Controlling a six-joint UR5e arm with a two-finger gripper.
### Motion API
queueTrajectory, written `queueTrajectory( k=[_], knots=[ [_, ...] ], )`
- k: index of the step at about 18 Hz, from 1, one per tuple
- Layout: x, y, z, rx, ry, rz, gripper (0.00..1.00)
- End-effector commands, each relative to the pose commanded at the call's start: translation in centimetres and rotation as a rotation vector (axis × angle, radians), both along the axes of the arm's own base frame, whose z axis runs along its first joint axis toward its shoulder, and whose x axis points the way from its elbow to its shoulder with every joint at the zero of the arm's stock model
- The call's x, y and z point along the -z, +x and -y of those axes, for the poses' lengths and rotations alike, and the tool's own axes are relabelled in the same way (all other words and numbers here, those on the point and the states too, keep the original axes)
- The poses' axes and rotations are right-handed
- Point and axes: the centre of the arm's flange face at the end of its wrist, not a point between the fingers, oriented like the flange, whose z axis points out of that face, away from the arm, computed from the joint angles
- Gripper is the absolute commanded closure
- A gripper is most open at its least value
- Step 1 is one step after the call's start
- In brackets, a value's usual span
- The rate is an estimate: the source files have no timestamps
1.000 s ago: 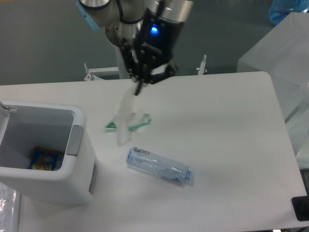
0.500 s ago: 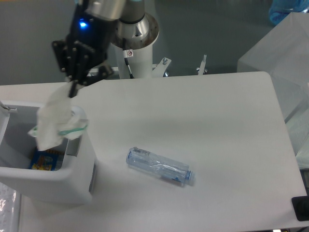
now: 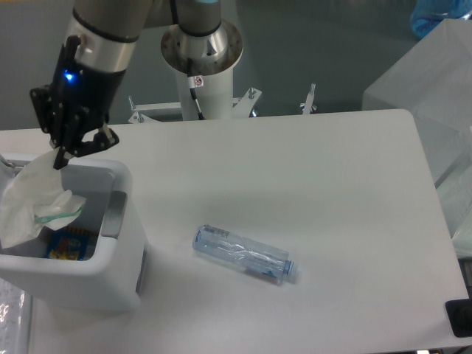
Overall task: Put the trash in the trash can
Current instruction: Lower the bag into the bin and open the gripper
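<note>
The fingers (image 3: pixel 60 156) pinch the wrapper (image 3: pixel 33 208), apparently over the trash can (image 3: pixel 110 273); the bottle (image 3: pixel 243 254) lies on the table (image 3: pixel 332 192).

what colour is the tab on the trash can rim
Grey, on the white trash can; the tab shows in the fixed camera view.

You look down on a white counter (image 3: pixel 317 184) with a rounded far-right corner, evenly lit, casting only soft shadows. Behind it, a plain grey-green floor (image 3: pixel 332 51) fills the upper frame. Translucent white plastic sheeting (image 3: pixel 435 96) drapes something boxy at the right edge, with a scrap of blue (image 3: pixel 431 15) above it. A small black object (image 3: pixel 459 318) sits at the counter's near-right corner.
</note>
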Motion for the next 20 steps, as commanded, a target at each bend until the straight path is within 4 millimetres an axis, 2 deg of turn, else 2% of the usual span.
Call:
queueTrajectory(
  k=[7, 11, 12, 13, 15, 16, 17, 20],
  knots=[
    [2.9, 0.2, 0.4, 0.003, -0.044, 0.023, 1.00],
    [3.1, 0.1, 0.2, 0.000, -0.039, 0.021, 0.99],
    [3.2, 0.0, 0.1, 0.001, -0.040, 0.021, 0.88],
    [3.1, 0.0, 0.1, 0.006, -0.035, 0.016, 0.63],
    [2.5, -0.2, -0.1, 0.001, 0.000, -0.007, 0.26],
    [2.2, -0.2, -0.2, -0.003, 0.020, -0.016, 0.23],
    [2.0, -0.3, -0.3, -0.006, 0.035, -0.024, 0.16],
    [1.5, -0.4, -0.2, -0.026, 0.036, -0.018, 0.06]
  ],
)
